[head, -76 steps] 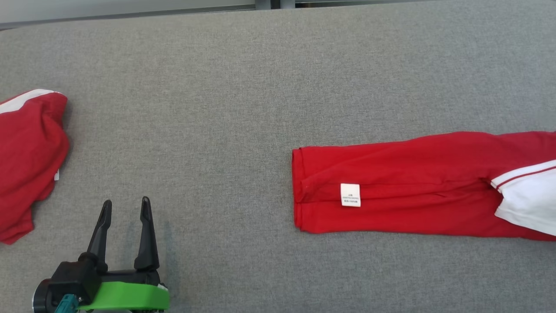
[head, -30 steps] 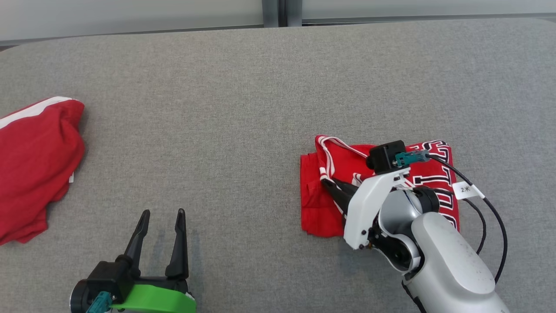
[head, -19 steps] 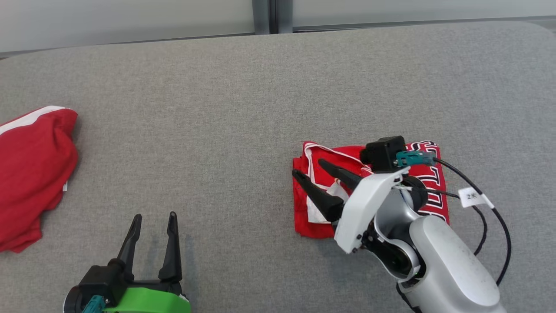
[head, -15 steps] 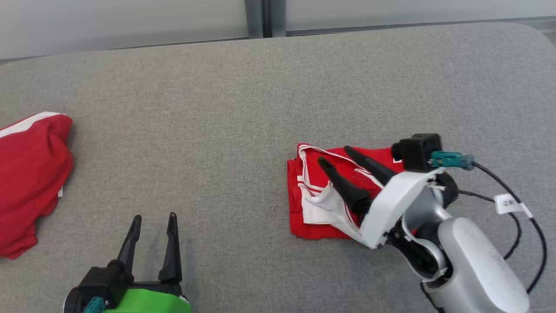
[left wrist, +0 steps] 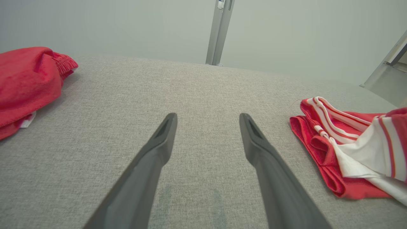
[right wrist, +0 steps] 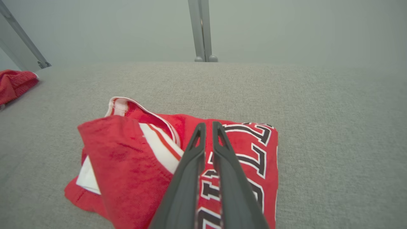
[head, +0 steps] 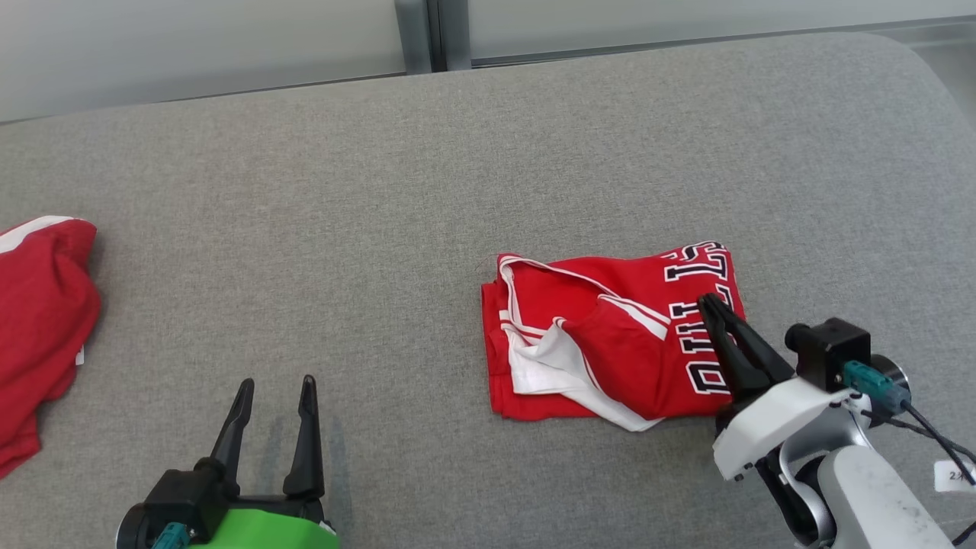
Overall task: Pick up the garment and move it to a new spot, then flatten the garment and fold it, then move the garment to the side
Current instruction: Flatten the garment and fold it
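The garment (head: 602,343) is a red jersey with white trim and dark lettering, lying folded in a rough square on the grey padded surface (head: 381,229). A sleeve flap with white lining lies loosely over its left half. My right gripper (head: 711,301) hovers over the garment's right part, above the lettering, its two fingers almost together with nothing between them. The right wrist view shows the same narrow slit at the right gripper (right wrist: 209,124) above the garment (right wrist: 127,149). My left gripper (head: 274,385) stands open over bare surface at the lower left, well apart from the garment (left wrist: 337,149).
A second red garment (head: 38,320) lies bunched at the far left edge. The padded surface ends in a rounded corner at the upper right, and a pale wall with a metal post (head: 427,34) stands behind it. Bare grey surface lies between the two garments.
The right gripper, open over the garment's left part half a second ago, has drawn back to the right and closed. The sleeve flap now lies released. The head camera has shifted.
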You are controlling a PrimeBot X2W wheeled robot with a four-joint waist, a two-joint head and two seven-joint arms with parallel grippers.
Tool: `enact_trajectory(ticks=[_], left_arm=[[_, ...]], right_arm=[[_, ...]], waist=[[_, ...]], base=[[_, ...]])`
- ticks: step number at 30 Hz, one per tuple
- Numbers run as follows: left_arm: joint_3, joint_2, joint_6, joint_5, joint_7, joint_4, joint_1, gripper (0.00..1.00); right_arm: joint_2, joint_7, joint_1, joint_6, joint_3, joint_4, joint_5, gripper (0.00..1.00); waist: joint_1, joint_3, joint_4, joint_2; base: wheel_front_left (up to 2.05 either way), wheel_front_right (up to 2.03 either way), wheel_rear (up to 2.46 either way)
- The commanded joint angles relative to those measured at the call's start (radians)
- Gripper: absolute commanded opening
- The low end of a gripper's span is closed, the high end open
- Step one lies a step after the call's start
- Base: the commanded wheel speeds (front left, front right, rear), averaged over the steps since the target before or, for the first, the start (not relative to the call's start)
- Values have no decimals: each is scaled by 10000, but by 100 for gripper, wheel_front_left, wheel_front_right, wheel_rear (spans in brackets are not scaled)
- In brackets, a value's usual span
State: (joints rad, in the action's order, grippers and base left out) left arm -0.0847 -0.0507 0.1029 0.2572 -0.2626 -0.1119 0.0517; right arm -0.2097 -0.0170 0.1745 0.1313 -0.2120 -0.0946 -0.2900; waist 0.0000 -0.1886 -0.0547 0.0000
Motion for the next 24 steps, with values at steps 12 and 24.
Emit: enact_trajectory(ticks=[12,24], left_arm=[[10,-12,106,-225,-30,-135,-61,100],[9,-11,100,-71,-30,-155,-84,100]], right_arm=[[1146,-2414,834,-12,557,-3639,1593,0],[1477,-2486,1646,-12,-544,-4572,2399,0]], waist=[[0,-101,154,0],[0,-134,477,0]], base=[[0,0,0],[0,0,0]])
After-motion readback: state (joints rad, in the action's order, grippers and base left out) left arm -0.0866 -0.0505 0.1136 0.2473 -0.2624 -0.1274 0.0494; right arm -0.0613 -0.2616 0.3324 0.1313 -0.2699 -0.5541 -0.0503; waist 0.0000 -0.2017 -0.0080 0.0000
